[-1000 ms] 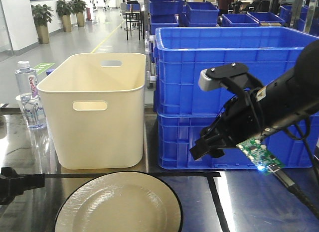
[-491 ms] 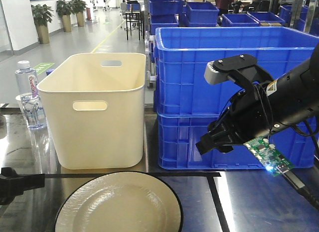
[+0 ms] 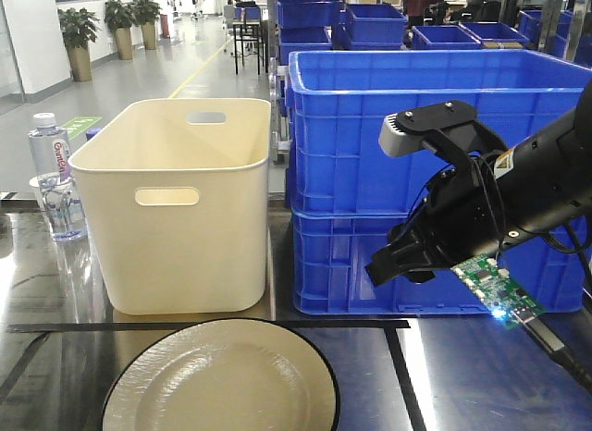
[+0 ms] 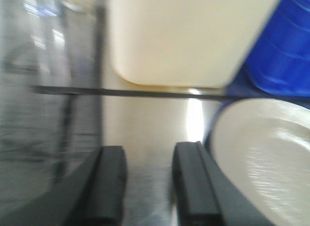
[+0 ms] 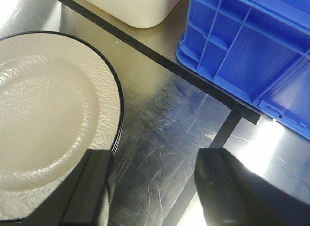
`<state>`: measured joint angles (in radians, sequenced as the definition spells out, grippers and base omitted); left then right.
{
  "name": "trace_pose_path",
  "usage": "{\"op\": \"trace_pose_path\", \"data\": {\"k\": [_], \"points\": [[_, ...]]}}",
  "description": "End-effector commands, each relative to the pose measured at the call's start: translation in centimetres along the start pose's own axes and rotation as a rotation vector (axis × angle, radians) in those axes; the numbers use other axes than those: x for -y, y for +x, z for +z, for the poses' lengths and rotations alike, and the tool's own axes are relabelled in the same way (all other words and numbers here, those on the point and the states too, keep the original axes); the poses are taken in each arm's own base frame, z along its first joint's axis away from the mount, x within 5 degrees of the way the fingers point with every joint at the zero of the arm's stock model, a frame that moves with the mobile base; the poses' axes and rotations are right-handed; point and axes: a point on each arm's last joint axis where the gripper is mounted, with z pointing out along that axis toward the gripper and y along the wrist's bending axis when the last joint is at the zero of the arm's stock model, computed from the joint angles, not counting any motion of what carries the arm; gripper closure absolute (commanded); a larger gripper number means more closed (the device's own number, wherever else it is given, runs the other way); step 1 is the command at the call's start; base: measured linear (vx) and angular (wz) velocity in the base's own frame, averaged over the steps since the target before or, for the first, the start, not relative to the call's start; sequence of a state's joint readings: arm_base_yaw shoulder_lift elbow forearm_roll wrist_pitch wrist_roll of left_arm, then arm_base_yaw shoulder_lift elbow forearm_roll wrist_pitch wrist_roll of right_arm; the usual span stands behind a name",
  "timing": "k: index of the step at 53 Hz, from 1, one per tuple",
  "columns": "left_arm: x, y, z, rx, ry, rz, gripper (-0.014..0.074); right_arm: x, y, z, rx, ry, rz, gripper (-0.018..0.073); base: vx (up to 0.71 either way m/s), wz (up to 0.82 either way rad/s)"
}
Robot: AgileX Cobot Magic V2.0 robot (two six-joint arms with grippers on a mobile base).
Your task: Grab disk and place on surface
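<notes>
Right wrist view: right tool (image 5: 152, 185) hangs spread wide just right of the disk (image 5: 48, 119), which lies flat on the glossy surface (image 5: 164, 124); left tool (image 4: 147, 187) is parted too, empty, beside its rim.

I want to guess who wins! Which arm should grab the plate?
Probably right: the right pincer, open, hangs over the rim of the plate. The left pincer is only beside it, and its view is blurred.

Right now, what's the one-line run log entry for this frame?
plate: flat on tabletop, ungrasped | left gripper: open, beside plate | right gripper: open, empty, above tabletop
</notes>
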<state>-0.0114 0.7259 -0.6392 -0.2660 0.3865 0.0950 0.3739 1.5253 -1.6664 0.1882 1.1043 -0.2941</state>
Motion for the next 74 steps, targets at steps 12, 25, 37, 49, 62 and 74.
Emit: {"op": "trace_pose_path", "data": {"k": [12,25,37,49,62,74], "points": [[-1.9,8.2,-3.3,0.309,-0.073,0.148,0.0522,0.0,-1.0,-2.6,0.125,0.033,-0.004,0.0139,0.0,0.0],[-2.5,13.3,-4.9,0.456,-0.075,0.202,0.0606,0.0,-1.0,-2.6,0.125,0.033,-0.004,0.0139,0.0,0.0],[-2.7,14.4,-4.3,0.442,-0.056,0.115,0.0605,0.0,-0.9,-2.5,0.111,0.032,-0.005,0.0139,0.0,0.0],[-2.7,14.4,-4.3,0.438,-0.056,0.115,0.0605,0.0,-0.9,-2.5,0.108,0.031,-0.005,0.0139,0.0,0.0],[-2.7,14.4,-4.3,0.438,-0.056,0.115,0.0605,0.0,-0.8,-2.5,0.107,0.03,-0.005,0.0139,0.0,0.0],[-2.7,14.4,-4.3,0.438,-0.056,0.115,0.0605,0.0,-0.8,-2.5,0.107,0.03,-0.005,0.0139,0.0,0.0]]}}
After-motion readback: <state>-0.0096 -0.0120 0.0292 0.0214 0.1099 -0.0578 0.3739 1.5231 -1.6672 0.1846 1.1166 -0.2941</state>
